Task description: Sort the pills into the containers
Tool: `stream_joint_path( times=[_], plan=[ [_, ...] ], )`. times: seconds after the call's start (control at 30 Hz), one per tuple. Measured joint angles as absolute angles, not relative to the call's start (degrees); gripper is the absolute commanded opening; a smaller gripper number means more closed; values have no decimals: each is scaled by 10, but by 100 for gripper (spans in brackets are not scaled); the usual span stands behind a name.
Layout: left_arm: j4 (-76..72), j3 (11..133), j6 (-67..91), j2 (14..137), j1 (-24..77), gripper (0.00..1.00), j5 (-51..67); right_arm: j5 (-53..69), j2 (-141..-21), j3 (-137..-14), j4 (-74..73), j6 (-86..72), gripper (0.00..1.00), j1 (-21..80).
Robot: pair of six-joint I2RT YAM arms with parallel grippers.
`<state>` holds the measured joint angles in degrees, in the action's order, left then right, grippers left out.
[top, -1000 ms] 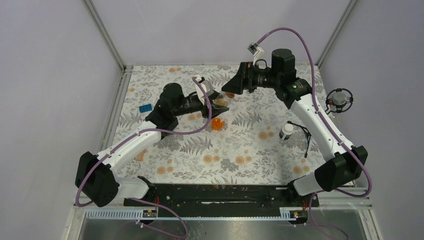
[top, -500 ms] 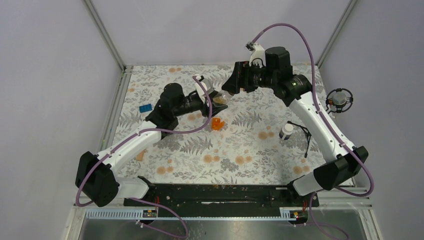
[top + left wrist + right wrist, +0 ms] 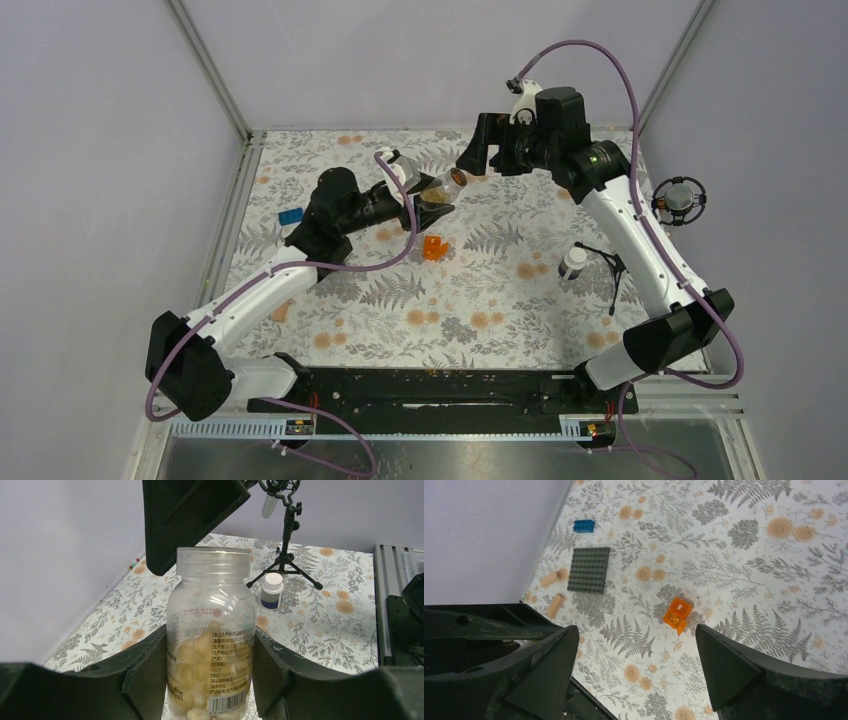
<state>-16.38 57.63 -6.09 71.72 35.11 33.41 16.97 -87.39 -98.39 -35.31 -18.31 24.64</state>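
Table: floral cloth, seen from above, carrying the orange box that serves as landmark near its middle
Right gripper: raised in the air beyond the orange box and a little to its right, jaws wide apart, holding nothing
Left gripper: lifted just beyond the orange box, jaws clamped on the sides of the clear bottle
Grey studded plate: flat on the cloth, left of the orange box
Clear bottle: part full of pale yellow pills, mouth open
White-and-dark bottle: upright, well right of the orange box
Blue brick: left of the orange box, past the plate
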Motion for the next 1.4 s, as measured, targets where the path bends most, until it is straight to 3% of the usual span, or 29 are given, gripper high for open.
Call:
stream_joint_path(
  times=[0.4,0.67,1.0,1.13,1.27,1.3,1.4],
  plan=[
    [-158,576,-59,717,351,0,366,390,-820,-927,-245,-165,99,230],
    [-158,576,-55,720,351,0,415,465,-811,-922,-284,-67,87,234],
    [-143,576,-53,733,351,0,434,466,-811,-929,-340,-1,45,248],
    [-136,577,-53,733,350,0,431,444,-814,-933,-341,-16,20,259],
    [-130,577,-55,733,346,0,407,399,-822,-935,-327,-67,9,269],
    [-130,577,-56,733,345,0,400,383,-824,-935,-321,-87,1,272],
    [-130,577,-55,734,344,0,371,319,-827,-935,-304,-159,0,284]
  ],
)
